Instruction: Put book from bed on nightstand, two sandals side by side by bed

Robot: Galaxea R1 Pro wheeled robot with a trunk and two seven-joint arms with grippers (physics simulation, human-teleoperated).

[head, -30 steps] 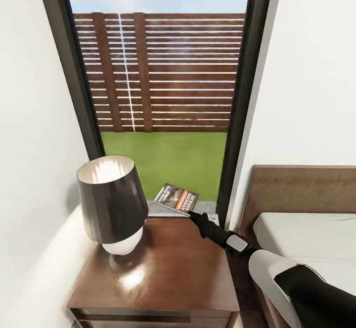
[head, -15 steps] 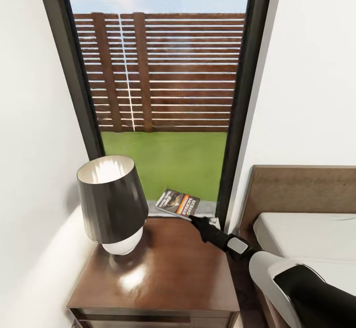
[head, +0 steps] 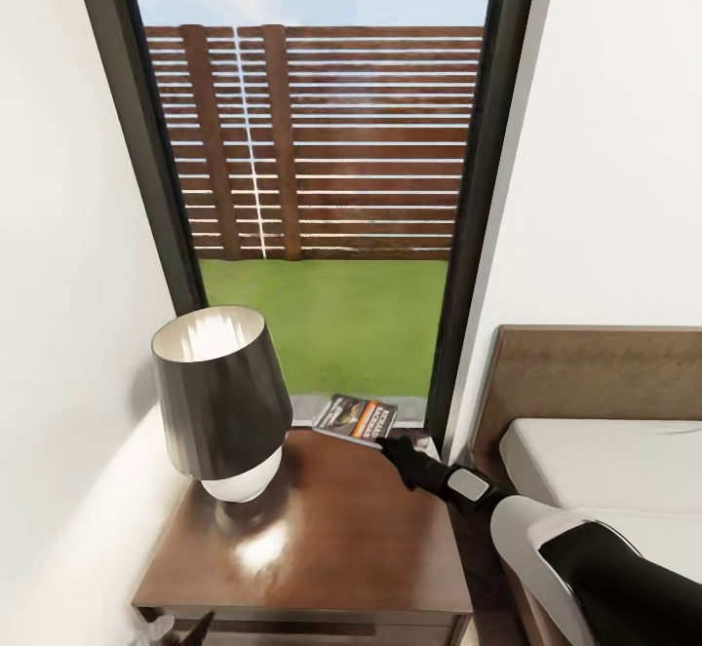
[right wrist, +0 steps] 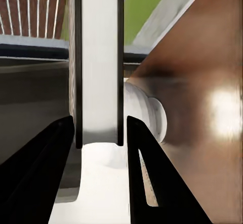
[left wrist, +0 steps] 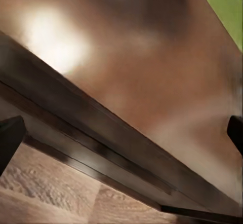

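Reaching over the nightstand's (head: 322,529) far corner in the head view, the right claw (head: 390,445) pinches the book (head: 359,418) by its near edge. The thin paperback extends beyond the claw, lying nearly flat at the worktop's far edge; its grey-and-dark cover picture, orange band and white lettering face up. A lamp (head: 222,393) stands left of the claw, the bed (head: 595,461) to its right.

From the left wrist, the left claw's (left wrist: 121,138) dark fingertips (left wrist: 10,138) stand wide apart before the nightstand's (left wrist: 131,82) glossy front edge.

From the right wrist, both black fingers (right wrist: 43,178) clamp the book's (right wrist: 99,62) pale edge, the lamp's white base (right wrist: 147,113) beyond.
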